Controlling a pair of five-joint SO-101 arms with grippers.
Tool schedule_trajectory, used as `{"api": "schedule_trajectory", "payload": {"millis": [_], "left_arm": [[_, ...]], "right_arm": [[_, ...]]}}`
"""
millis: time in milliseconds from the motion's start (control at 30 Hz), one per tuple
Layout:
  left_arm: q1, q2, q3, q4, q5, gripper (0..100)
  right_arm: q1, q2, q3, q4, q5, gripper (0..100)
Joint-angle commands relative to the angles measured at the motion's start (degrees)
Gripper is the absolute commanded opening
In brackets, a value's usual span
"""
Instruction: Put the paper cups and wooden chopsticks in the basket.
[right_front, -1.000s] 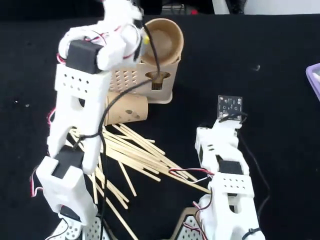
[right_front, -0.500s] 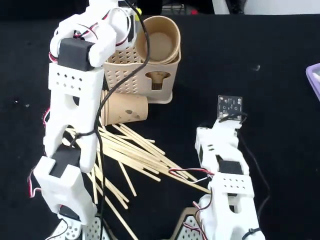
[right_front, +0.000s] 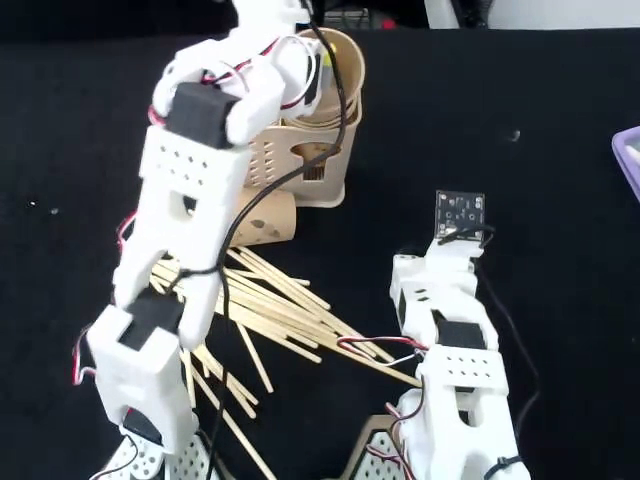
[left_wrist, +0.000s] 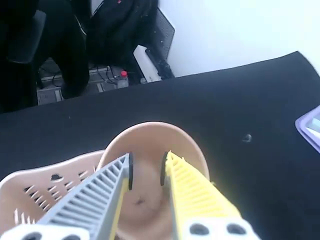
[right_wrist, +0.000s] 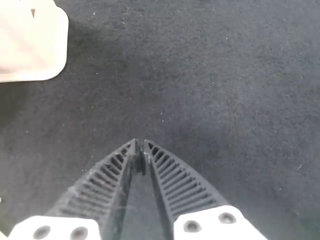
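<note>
The left gripper is made of ribbed plastic, one finger grey and the other yellow. The two fingers are held a little apart, and nothing is clamped between them. Directly beneath the fingertips a tan paper cup is seen. It is round and smooth-walled, it stands upright with its mouth facing the gripper, and it is seated in one end of the basket. The basket is of pale beige plastic and has rounded corners, and its walls are pierced with rows of small slots.

A second paper cup of the same tan card is laid on its side just beside the basket, under the left arm's forearm. Nearer that arm's base, the wooden chopsticks are scattered in a loose, crossing fan. They are thin, straight, light-coloured sticks, and all of them are lying on the table, outside the basket.

The right gripper has two dark grey ribbed fingers, which are pressed together at the tips with nothing held. Below it, black, slightly fuzzy cloth is spread over the table. A rounded corner of the basket is seen well ahead of the tips and off to one side.
</note>
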Motion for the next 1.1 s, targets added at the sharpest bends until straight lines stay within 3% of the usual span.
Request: {"api": "schedule_trajectory", "payload": {"millis": [0, 233, 467, 633, 767, 933, 1067], "left_arm": [[0.04, 1.58, -0.57, -6.77, 0.44, 13], [0.57, 2.73, -3.91, -10.11, 0.35, 13], [1.19, 3.43, -8.31, 6.95, 0.26, 13], [3.47, 3.34, -1.80, 10.90, 0.18, 13], [4.35, 3.43, 3.56, 10.20, 0.09, 12], [3.56, 2.81, 10.51, 2.02, 0.09, 12], [1.80, 2.73, 9.27, -3.16, 0.09, 12]], "right_arm": [[-0.70, -1.27, -0.22, -1.14, 0.53, 1.2], [-0.70, -1.27, -0.22, -1.14, 0.53, 1.2], [-0.88, -1.27, -0.22, -1.14, 0.53, 1.2], [-0.88, -1.27, -0.22, -1.14, 0.53, 1.2], [-0.88, -1.27, -0.22, -1.14, 0.53, 1.2], [-0.88, -1.27, -0.22, -1.14, 0.53, 1.2], [-0.88, -1.27, -0.22, -1.14, 0.53, 1.2]]}}
